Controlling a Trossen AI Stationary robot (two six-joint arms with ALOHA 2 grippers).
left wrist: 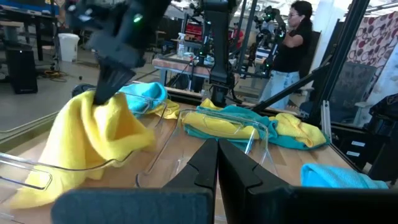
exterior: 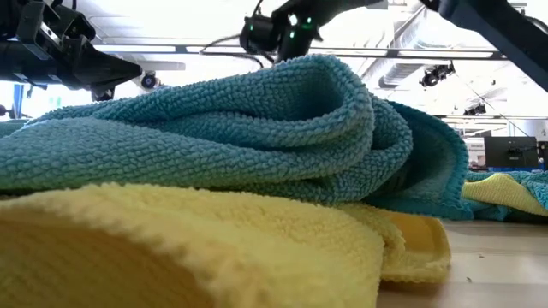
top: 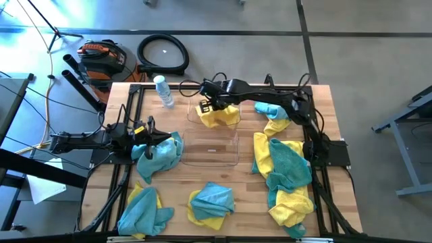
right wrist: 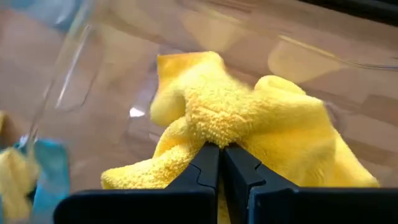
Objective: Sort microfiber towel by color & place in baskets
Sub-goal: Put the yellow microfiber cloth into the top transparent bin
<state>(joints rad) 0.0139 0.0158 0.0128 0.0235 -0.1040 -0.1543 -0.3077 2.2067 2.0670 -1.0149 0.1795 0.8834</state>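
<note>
Right gripper (right wrist: 219,163), fingers pinched shut on a bright yellow fuzzy microfiber towel (top: 219,115), holds it over the far clear plastic basket (top: 196,116); the cloth droops from the fingertips, w/ its lower folds inside the basket walls. Left gripper (left wrist: 217,163) has fingers closed w/ nothing between them, hovering well above a crumpled teal-blue towel (top: 160,154) that lies right beside the near clear plastic basket (top: 210,150), which looks empty.

Handling, as a judgement: the towels are light, soft and floppy, not fragile or slippery; the fuzzy pile gives good bite. They drape and trail, so a pinch on a raised fold or ridge near the middle of a cloth should lift it w/o dragging neighbours. In mixed heaps, take the top layer only.

Count, high view: 2 baskets, one behind the other mid-tabletop. Beyond the held yellow towel and the teal one under the left fingers, approx. 4 mixed yellow-and-teal clusters lie on the wooden tabletop (top: 243,189); the exact no. of cloths per colour can't be told, as they overlap. 1 clear water bottle (top: 163,90) stands away from both grippers.
</note>
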